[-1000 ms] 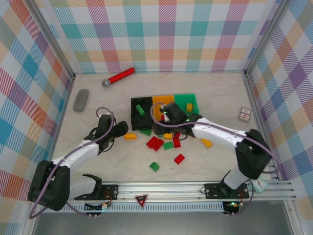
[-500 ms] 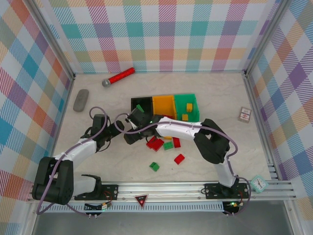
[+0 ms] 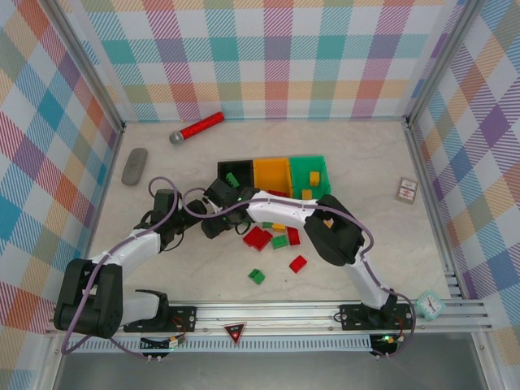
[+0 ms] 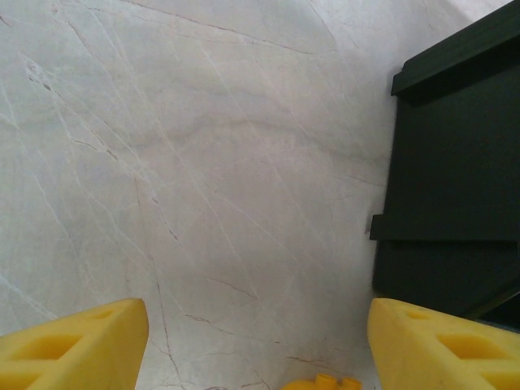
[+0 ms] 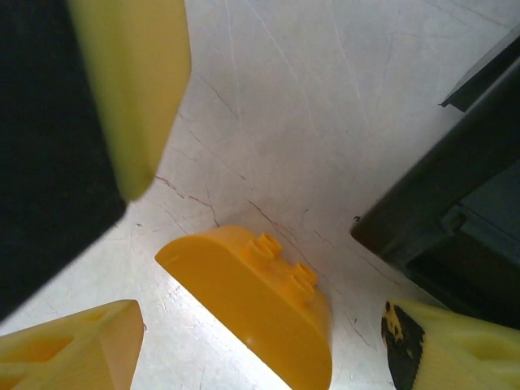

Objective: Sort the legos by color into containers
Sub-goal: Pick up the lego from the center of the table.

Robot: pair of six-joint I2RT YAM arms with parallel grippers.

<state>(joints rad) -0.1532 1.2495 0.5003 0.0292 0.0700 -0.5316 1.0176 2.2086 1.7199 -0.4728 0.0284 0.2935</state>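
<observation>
Just in front of the black bin (image 3: 220,180), off its left corner, my right gripper (image 5: 260,325) stands over a half-round yellow-orange brick (image 5: 252,301) lying on the marble-patterned table (image 4: 203,162) with two studs showing. My fingers (image 5: 73,349) are apart, one on each side of the brick, and neither touches it. My right arm is stretched far across to my left, I judge because this brick lies at the left end of the scatter. My left gripper (image 4: 258,325) hangs just beside it, fingers spread with nothing between them and the brick's studs peeking in at the bottom of its wrist view. Both hands seem set for the same brick, so I judge that one should give way before I close, or they may knock together. Right of the black bin stand the orange bin (image 3: 272,172) and the green bin (image 3: 302,168), making three containers touching in a row. The black bin holds one green brick (image 3: 231,179). The green bin holds one yellow brick (image 3: 314,176), and a second yellow one (image 3: 306,194) sits at its front wall, inside or outside I cannot tell. The orange bin holds a red brick at its front. By that I judge the sorting barely begun, with brick colours not matched to bin colours. In front of the black bin and to its right lie the loose bricks: about four red bricks (image 3: 258,238), two of them touching, three loose green bricks (image 3: 280,241), and one small yellow piece (image 3: 279,227).
</observation>
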